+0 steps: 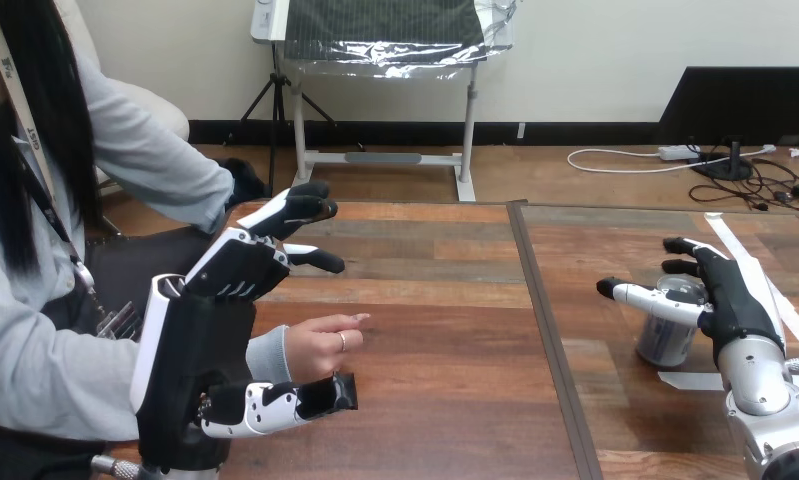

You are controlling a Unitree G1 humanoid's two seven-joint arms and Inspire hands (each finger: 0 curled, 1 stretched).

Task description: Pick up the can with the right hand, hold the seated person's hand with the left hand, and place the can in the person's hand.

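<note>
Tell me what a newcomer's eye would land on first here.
The robot's left hand looms at the view's left, open, with its fingers spread above the person's hand and its thumb below it, not closed on it. At the right, the right hand is at a silver can standing on the wooden table. Whether it grips the can is unclear.

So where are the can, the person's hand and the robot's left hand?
can point(664, 346): head view, on its silver side, low down.
person's hand point(320, 346): head view, on the back of the hand.
left hand point(237, 268): head view, on its black palm.
</note>
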